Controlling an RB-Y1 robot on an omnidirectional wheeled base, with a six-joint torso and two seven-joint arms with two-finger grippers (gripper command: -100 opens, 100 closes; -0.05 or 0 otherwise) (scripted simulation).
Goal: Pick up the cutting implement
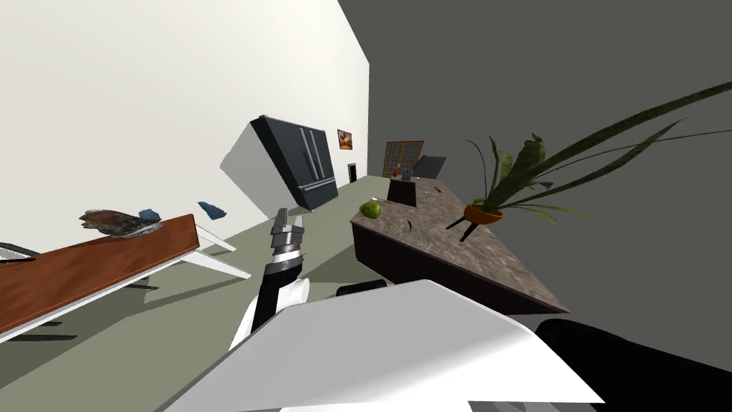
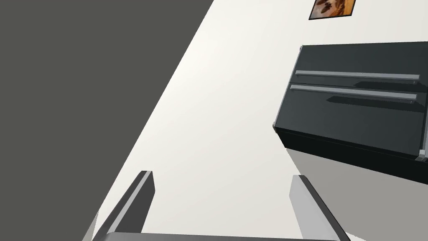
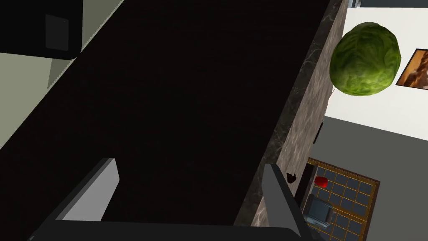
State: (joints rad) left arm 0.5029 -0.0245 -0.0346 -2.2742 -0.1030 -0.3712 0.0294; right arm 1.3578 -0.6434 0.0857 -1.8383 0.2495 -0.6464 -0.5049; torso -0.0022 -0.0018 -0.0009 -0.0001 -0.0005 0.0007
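Right gripper (image 3: 189,164): fingers stand wide apart with nothing between them. Straight ahead of them is the dark side of the counter (image 3: 301,108). Its mottled stone edge runs past the tip of one finger.

Left gripper (image 1: 289,220): raised above the green floor, fingers spread, nothing held. They point at a white wall.

Table (image 1: 107,261): brown top on white legs, off to the left of the left fingers and well apart from them.

Knife (image 1: 409,226): a thin dark sliver lying on the counter top, to the right of the left fingers and a little beyond them. Neither gripper touches it. It is too small to tell blade from handle.

Cabbage (image 1: 370,209): green, sits at the counter's edge near the knife, on the side toward the left fingers.

Plant (image 1: 484,212): long leaves, orange pot on a dark legged stand, on the counter to the right of the knife.

Box (image 1: 402,191): dark, on the counter beyond the cabbage.

Fridge (image 1: 304,161): dark, two long handles, against the white wall beyond the left fingers. Picture (image 1: 345,139) hangs on the wall past it.
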